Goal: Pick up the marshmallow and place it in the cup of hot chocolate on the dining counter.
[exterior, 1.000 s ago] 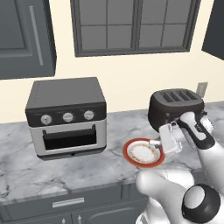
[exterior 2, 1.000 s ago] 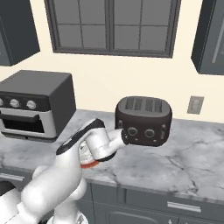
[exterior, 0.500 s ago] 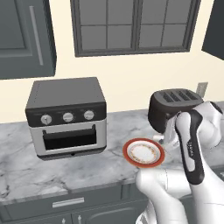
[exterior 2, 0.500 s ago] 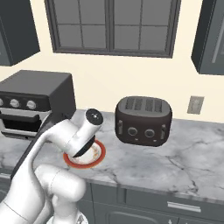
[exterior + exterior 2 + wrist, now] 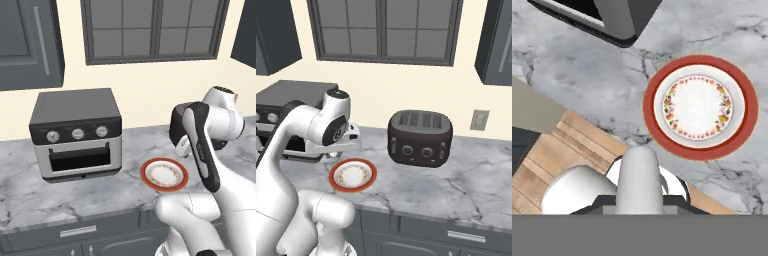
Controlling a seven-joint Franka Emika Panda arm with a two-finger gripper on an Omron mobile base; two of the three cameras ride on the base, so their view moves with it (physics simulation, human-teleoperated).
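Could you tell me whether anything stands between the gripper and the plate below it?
Nothing visible does: the gripper hangs in open air above the plate, with the toaster oven and toaster off to either side.

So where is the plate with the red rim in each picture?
Left base view: the plate lies low and right of centre on the marble worktop, right of the oven.
Right base view: low on the left, left of the toaster.
Hand view: upper right, on the marble.
Shared landmark: the oven, whose corner shows at the hand view's top.
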